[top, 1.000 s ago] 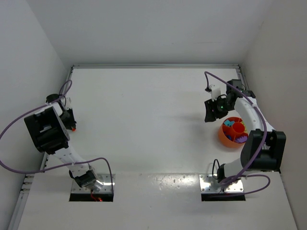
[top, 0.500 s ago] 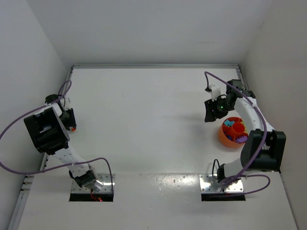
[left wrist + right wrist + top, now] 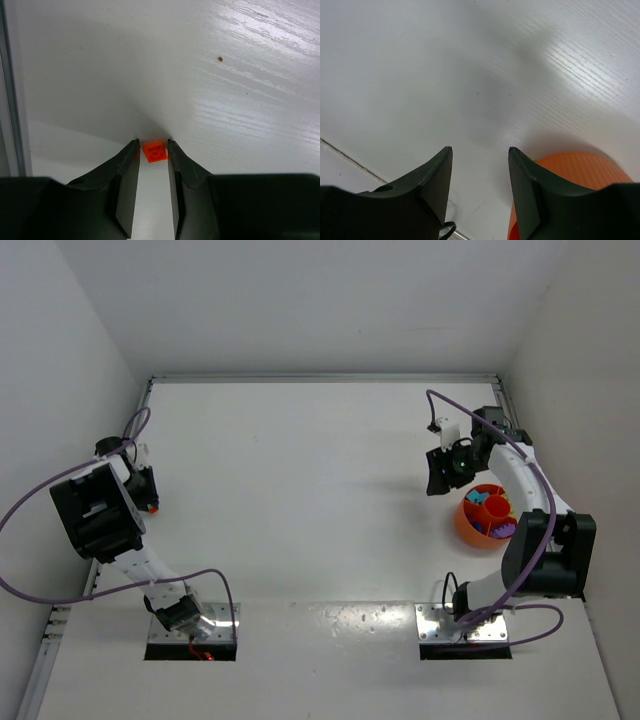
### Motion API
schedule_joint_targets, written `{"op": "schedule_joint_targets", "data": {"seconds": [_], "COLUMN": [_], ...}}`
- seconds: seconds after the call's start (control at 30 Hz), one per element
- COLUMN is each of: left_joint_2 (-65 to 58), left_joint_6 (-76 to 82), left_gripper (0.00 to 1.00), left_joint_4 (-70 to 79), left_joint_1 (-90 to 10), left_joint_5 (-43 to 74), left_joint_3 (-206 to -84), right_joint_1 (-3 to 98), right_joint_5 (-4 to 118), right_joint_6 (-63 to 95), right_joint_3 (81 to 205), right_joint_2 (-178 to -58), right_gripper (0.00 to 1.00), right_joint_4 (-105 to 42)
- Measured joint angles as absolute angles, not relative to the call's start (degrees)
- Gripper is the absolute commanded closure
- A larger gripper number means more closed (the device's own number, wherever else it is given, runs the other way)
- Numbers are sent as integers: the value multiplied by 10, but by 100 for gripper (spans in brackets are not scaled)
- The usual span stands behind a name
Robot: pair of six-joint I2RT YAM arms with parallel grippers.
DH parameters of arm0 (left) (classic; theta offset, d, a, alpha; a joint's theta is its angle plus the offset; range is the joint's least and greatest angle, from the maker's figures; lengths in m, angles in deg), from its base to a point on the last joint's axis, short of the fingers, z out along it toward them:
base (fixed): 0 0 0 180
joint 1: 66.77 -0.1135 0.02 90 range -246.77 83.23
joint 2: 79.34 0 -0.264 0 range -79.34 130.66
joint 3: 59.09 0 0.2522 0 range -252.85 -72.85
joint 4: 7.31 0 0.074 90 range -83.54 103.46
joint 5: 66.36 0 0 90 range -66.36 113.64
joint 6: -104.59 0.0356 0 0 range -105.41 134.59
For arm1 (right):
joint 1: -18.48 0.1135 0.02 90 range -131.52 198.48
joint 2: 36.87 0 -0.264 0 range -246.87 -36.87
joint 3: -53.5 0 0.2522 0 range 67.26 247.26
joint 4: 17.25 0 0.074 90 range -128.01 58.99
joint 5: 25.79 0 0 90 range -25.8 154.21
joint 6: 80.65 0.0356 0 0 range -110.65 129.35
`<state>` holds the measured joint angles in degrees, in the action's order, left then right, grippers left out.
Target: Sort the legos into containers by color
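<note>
Little has changed overhead since a second ago: the left gripper has opened slightly, and the right arm has not budged.

From above, the left arm reaches to the table's point(image 3: 300, 470) far left edge, where only an orange speck shows beside the black wrist. The left wrist camera gives the detail. The left gripper point(image 3: 153, 143) points down at the white surface with an orange lego point(image 3: 155, 151) lying flat, studs up, between its fingertips point(image 3: 134, 150). The right finger seems to touch the brick and the left stands a hair off. I cannot tell whether the brick is pinched or only bracketed.

The right gripper point(image 3: 476, 150) hovers with its fingers spread and nothing between them. Its own camera sees bare table and only the curved outer wall of the orange bowl point(image 3: 560, 167) at the lower right. The overhead view alone looks inside the bowl, which sits just right of the gripper, near the table's right edge. Teal, blue and purple legos point(image 3: 497, 518) lie in its compartments, though which piece lies in which section is too small to make out.
</note>
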<state>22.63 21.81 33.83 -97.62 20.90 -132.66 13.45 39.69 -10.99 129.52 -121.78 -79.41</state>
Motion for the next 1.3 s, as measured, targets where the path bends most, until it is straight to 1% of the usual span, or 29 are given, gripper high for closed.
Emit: {"op": "schedule_joint_targets", "data": {"seconds": [0.03, 0.13, 0.2, 0.4, 0.5, 0.6, 1.3], "left_joint_2": [226, 226, 226, 226, 227, 227, 232], "left_joint_6": [219, 221, 224, 231, 233, 234, 246], "left_gripper": [66, 59, 58, 58, 62, 63, 63], "left_joint_4": [338, 338, 338, 338, 338, 339, 351], "left_joint_1": [-976, -976, -976, -976, -976, -976, -976], "left_joint_5": [209, 209, 211, 214, 213, 212, 207], "left_joint_3": [-1327, -1327, -1327, -1327, -1327, -1327, -1335], "right_joint_1": [134, 134, 134, 134, 134, 134, 141], "right_joint_5": [397, 397, 397, 397, 397, 397, 396], "right_joint_6": [-110, -110, -110, -110, -110, -110, -108], "right_joint_3": [1295, 1295, 1295, 1295, 1295, 1295, 1289], "right_joint_2": [-1218, -1218, -1218, -1218, -1218, -1218, -1218], "right_gripper": [51, 51, 51, 49, 49, 49, 49], "right_joint_4": [-794, -794, -794, -794, -794, -794, -790]}}
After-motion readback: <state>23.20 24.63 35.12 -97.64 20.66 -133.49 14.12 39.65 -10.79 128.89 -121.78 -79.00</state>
